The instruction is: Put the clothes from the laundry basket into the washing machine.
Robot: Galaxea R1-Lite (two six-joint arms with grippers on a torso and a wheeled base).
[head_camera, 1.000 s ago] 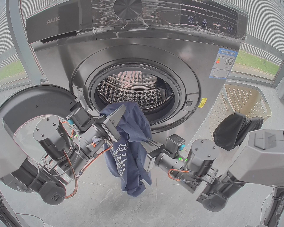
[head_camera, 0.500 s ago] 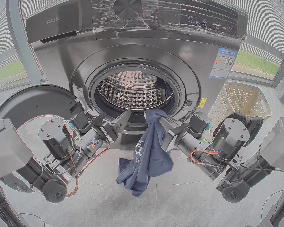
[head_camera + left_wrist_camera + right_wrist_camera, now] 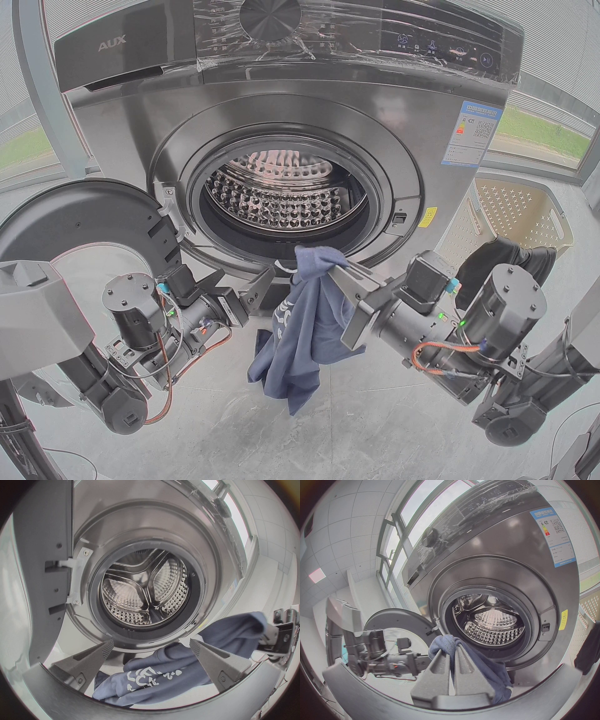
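The navy shirt (image 3: pixel 306 331) is clenched in the right end effector (image 3: pixel 337 270) just before the drum mouth (image 3: pixel 281 194), ready for loading; the left end effector (image 3: pixel 247 284) is held open.

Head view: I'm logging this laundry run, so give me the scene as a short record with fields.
blue shirt: hanging from the right gripper at the lower rim of the drum opening, not inside
right gripper: shut on the shirt's top edge
left gripper: open, empty, beside the shirt
washer door: swung open on the robot's left
laundry basket: right of the machine, dark garment draped over its rim
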